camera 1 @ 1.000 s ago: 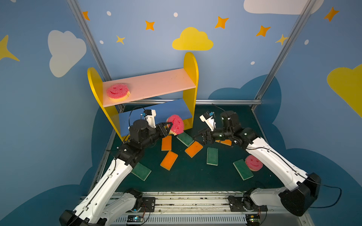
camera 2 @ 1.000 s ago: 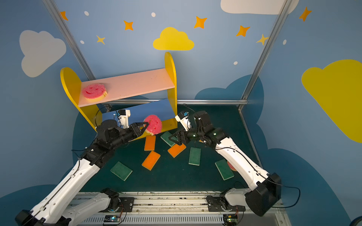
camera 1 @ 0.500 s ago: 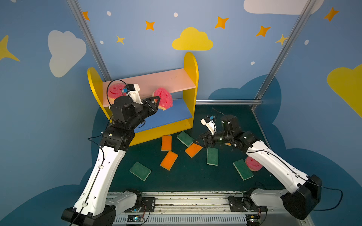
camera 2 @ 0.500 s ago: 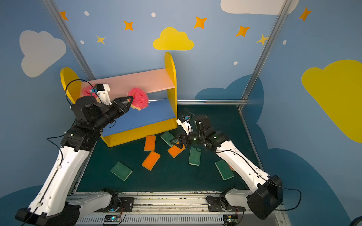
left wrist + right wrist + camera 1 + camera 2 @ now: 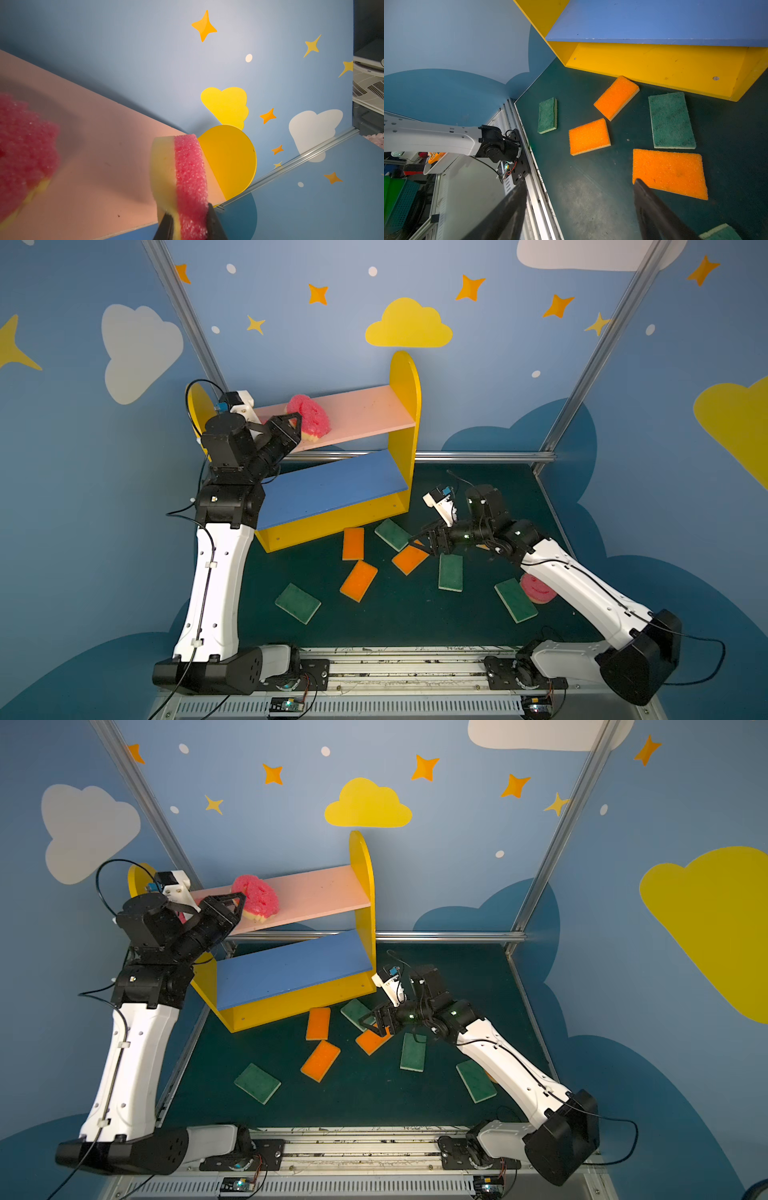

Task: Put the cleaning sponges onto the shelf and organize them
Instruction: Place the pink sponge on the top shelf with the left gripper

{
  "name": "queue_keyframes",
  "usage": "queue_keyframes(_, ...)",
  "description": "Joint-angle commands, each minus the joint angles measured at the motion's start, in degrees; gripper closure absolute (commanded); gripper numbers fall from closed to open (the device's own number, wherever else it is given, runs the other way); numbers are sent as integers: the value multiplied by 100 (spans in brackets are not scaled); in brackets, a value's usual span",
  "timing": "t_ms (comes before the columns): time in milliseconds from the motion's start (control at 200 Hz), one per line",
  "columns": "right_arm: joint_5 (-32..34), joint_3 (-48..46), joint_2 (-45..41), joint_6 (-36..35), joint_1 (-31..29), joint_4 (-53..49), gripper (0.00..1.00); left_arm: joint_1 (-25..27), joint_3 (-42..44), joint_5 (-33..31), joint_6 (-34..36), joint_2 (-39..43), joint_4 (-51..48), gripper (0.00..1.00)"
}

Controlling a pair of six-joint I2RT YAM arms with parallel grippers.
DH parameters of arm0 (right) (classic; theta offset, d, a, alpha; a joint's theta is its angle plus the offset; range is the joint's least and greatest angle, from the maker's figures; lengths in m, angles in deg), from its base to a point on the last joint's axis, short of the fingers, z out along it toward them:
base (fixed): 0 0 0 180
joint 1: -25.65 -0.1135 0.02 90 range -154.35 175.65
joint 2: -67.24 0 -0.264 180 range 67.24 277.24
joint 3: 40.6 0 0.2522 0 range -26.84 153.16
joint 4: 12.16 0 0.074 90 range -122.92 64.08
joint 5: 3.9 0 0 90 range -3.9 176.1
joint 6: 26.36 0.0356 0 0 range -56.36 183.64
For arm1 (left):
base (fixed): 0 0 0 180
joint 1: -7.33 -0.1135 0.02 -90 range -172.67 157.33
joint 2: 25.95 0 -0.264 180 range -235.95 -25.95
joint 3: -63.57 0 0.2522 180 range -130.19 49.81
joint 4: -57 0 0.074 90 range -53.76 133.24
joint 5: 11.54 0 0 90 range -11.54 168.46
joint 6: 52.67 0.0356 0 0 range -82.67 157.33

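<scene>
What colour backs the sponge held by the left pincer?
Yellow; the sponge shows best in left wrist view.

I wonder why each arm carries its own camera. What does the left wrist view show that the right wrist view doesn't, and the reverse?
Left wrist only: the left gripper shut on a pink sponge over the pink board, with a second pink sponge resting on it.
Right wrist only: the open right gripper over the mat, orange sponges and green sponges lying there, and the blue board.
Both: yellow parts of the shelf and the blue wall.
</scene>
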Motion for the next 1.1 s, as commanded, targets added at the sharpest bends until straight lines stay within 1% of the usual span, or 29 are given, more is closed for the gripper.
queue_keyframes(0, -7, -19, 72, 17, -42, 111, 21, -74, -339, 137, -93, -221, 47, 77)
queue_keyframes(225, 64, -10, 106, -20, -69, 59, 21, -124, -661, 119, -24, -721, -49, 77)
queue_keyframes(370, 100, -10, 97, -28, -78, 37, 21, -150, -643, 138, -8, -885, -113, 74)
queue_keyframes(466, 110, -10, 106, -30, -84, 58, 21, -153, -546, 137, 28, -892, -98, 68)
queue_keyframes(481, 112, -10, 112, -34, -85, 59, 21, -152, -537, 288, 44, -891, -107, 67)
queue_keyframes(576, 114, -10, 138, -24, -83, 67, 21, -148, -510, 299, 140, -879, -224, 59)
queue_keyframes(761, 76, -14, 176, -13, -100, 94, 21, -151, -418, 212, 377, -769, -502, 43)
queue_keyframes(781, 72, -18, 189, -8, -104, 94, 21, -153, -392, 42, 403, -745, -516, 41)
queue_keyframes(841, 72, -10, 187, -13, -113, 98, 21, -146, -336, -30, 463, -680, -565, 36)
queue_keyframes(1096, 63, -11, 211, -13, -154, 112, 21, -132, -210, -102, 564, -514, -686, 25)
